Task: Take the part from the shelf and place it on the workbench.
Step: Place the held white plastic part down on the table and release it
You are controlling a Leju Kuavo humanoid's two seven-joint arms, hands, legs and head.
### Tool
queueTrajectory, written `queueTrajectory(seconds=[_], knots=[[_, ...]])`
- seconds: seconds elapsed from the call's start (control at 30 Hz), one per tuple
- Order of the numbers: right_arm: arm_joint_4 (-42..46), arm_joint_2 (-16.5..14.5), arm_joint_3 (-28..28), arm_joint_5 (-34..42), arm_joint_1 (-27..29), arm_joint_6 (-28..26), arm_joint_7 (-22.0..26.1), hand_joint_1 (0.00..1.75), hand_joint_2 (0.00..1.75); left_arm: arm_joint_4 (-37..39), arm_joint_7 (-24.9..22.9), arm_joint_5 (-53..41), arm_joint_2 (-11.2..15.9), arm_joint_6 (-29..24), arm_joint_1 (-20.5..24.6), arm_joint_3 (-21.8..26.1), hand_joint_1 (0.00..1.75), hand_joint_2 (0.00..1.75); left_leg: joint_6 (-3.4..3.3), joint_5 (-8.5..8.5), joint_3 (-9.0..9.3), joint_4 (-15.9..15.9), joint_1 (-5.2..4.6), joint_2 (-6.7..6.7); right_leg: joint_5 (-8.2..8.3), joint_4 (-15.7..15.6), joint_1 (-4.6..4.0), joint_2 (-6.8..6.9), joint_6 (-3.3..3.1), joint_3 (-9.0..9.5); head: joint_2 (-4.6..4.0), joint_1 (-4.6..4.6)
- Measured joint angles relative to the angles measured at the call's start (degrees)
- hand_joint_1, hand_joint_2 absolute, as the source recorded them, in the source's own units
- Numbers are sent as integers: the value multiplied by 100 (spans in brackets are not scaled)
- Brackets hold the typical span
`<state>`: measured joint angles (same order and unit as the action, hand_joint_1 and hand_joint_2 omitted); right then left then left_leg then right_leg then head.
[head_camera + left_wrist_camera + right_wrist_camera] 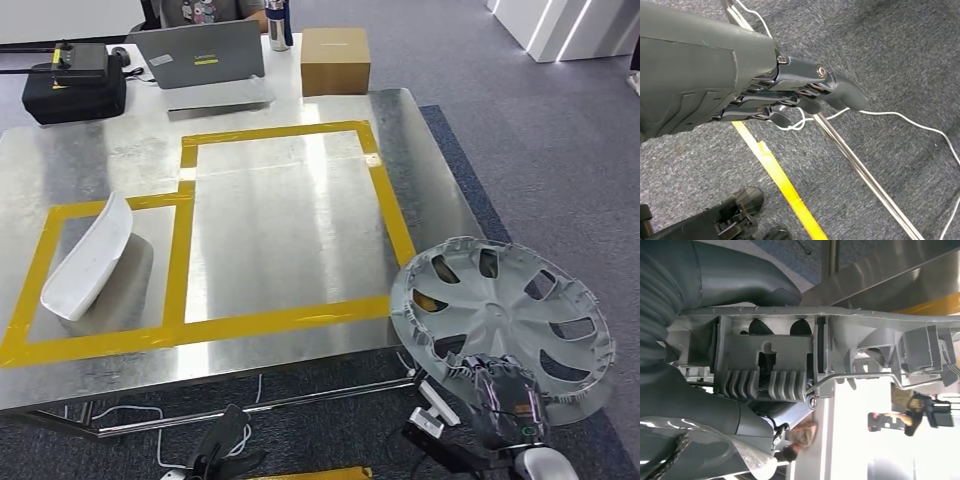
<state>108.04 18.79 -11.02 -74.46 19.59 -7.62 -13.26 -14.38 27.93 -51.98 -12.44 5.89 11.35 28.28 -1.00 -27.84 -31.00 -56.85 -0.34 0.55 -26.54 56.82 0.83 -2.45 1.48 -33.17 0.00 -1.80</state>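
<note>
A silver wheel cover (502,318) with several spokes hangs tilted at the workbench's (264,215) near right corner, its far edge over the metal top. My right hand (504,398) grips its near rim from below. In the right wrist view the cover's ribbed grey back (791,362) is close up, with my thumb (742,282) over its edge. My left hand (806,95) hangs low above the carpet with its fingers held straight and close together, holding nothing; it is also at the head view's bottom edge as my left hand (219,450).
A white curved part (87,258) lies in the small yellow-taped box at the bench's left. A laptop (204,58), a cardboard box (335,60), a black case (74,82) and a steel cup (278,25) stand at the far side, where a person sits. Cables cross the carpet.
</note>
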Motion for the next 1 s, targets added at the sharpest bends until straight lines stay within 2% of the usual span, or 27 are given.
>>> queueTrajectory(seconds=[0.17,0.37,0.43,0.47,0.53,0.57,0.6,0.63,0.67,0.7,0.73,0.77,0.8,0.9,0.97,1.0], knots=[[4,38,-140,-21,-53,19,5,175,175,0,0,-4,-2,9,3,-11,0,175,-14,-7,-10,-19,-11,1,6,-4,11,1,12,-2,0,0],[5,73,-232,-21,-88,17,2,175,175,0,-2,-5,3,12,19,-15,0,175,-96,14,-16,-7,-32,0,34,-29,37,-2,85,0,0,3],[11,111,-247,-14,-96,20,-6,175,175,0,-2,-7,-3,12,36,-19,0,175,-142,84,18,95,-2,-12,-58,68,29,56,116,-67,0,-7],[15,135,-253,-6,-100,25,-14,175,175,0,-3,-8,-8,12,43,-20,0,175,-161,117,30,142,16,-19,-201,281,26,102,129,-173,0,-17],[17,180,-270,19,-106,39,-40,175,175,0,-10,-10,-13,12,39,-23,0,175,-177,135,18,159,24,-27,-586,1009,41,179,162,-506,0,-27],[17,203,-281,33,-107,46,-57,175,175,0,-17,-11,-14,12,30,-24,0,175,-175,136,10,157,26,-29,-722,1362,52,193,182,-662,0,-27],[17,225,-292,48,-108,51,-70,175,175,0,-25,-11,-15,12,22,-25,0,175,-167,135,8,154,31,-28,-749,1537,65,198,203,-731,0,-25],[17,246,-304,60,-110,54,-79,175,175,0,-29,-11,-16,12,17,-26,0,175,-152,132,8,147,43,-21,-668,1490,79,200,223,-692,0,-26],[17,266,-315,69,-113,57,-86,175,175,0,-34,-11,-19,12,16,-29,0,175,-125,122,10,132,62,-8,-493,1206,99,199,246,-534,0,-26],[17,283,-324,78,-117,59,-90,175,175,0,-35,-11,-20,12,18,-33,0,175,-85,102,10,101,78,6,-319,794,124,183,277,-313,0,-28],[18,294,-335,84,-126,63,-94,175,175,0,-35,-10,-16,10,24,-40,0,175,-36,75,-7,55,83,25,-214,426,137,142,291,-99,0,-43],[22,306,-345,92,-132,66,-104,175,175,0,-39,-8,-11,4,30,-50,0,175,10,55,-29,12,79,41,-161,176,146,113,271,45,1,-50],[25,315,-352,100,-132,68,-117,175,175,0,-44,-5,-6,-2,34,-61,0,175,49,44,-50,-22,67,52,-175,74,146,86,236,107,1,-51],[36,349,-363,120,-117,68,-160,175,175,0,-66,12,5,-25,30,-90,0,175,112,18,-79,-65,81,65,-191,102,125,109,77,98,1,-29],[50,370,-364,125,-107,63,-174,175,175,0,-73,28,6,-31,37,-105,0,175,149,-205,-205,-372,95,30,-186,99,113,157,-1,98,1,-18],[57,377,-365,125,-100,61,-178,175,175,0,-77,35,5,-32,41,-112,0,175,160,-400,-351,-710,96,10,-185,98,100,187,-29,94,0,-12]])
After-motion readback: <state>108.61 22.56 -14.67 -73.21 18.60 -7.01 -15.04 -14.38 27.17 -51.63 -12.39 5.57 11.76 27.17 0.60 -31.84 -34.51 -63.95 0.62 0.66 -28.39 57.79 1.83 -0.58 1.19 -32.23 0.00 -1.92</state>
